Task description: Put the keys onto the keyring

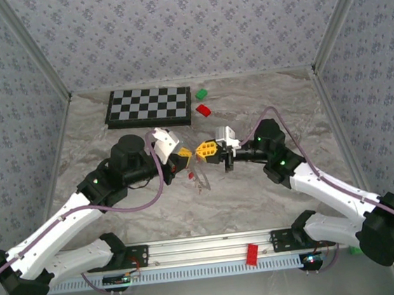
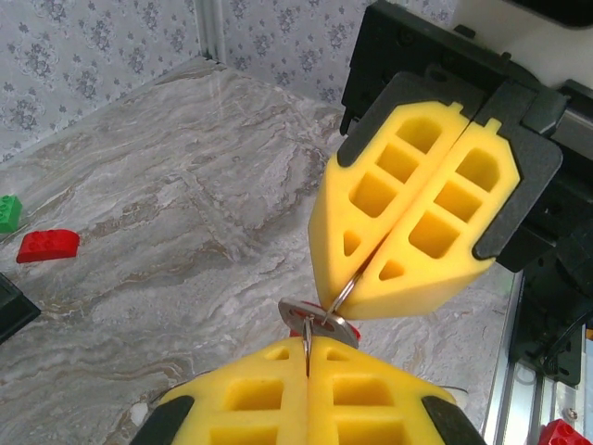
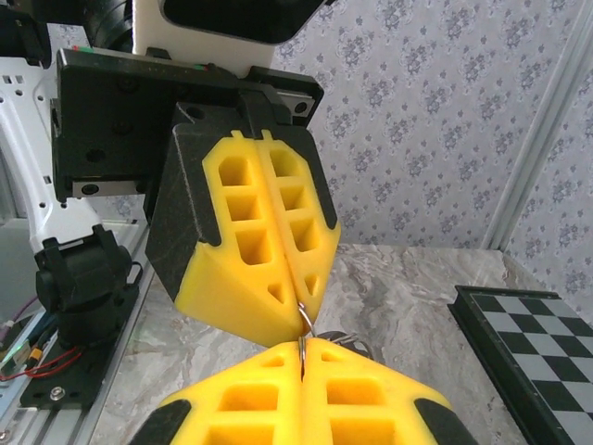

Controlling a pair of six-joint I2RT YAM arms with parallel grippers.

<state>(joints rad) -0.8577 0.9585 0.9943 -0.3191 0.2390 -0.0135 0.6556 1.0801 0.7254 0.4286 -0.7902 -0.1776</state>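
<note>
The two arms are meeting nose to nose over the middle of the table (image 1: pixel 258 190), whose top is showing a grey-white marbled pattern. The left gripper (image 1: pixel 183 153) and the right gripper (image 1: pixel 205 149) are both wearing chunky yellow foam pads (image 2: pixel 329 232), cut through with squarish and triangular pockets and backed by black plastic shells. Each pair of pads is pressing flat together, seam closed. A thin grey wire is running out of each seam. That wire is the keyring (image 2: pixel 341 295), pinched by both grippers at once and spanning the small gap between their tips.

From overhead the wire is barely registering, just a faint grey loop below the meeting fingertips. One tiny red-headed key (image 1: pixel 191 175) is sitting just beside it, and I cannot tell whether that key is on the wire or on the table.

The left wrist camera is giving what the overhead one is not. A small flat metal piece (image 2: pixel 295 311) with a hole is lying right where the wire enters the left gripper's seam, with a scrap of red peeking out behind it. The right wrist camera is catching a little curl of wire between the tips.

Further back a black-and-white checkerboard (image 1: pixel 150 105) is lying flat, with a green block (image 1: pixel 201 93) and a red block (image 1: pixel 204 110) just off its right end. Another red block (image 1: pixel 251 253) is resting on the ribbed aluminium rail (image 1: pixel 193 246) at the near edge.
</note>
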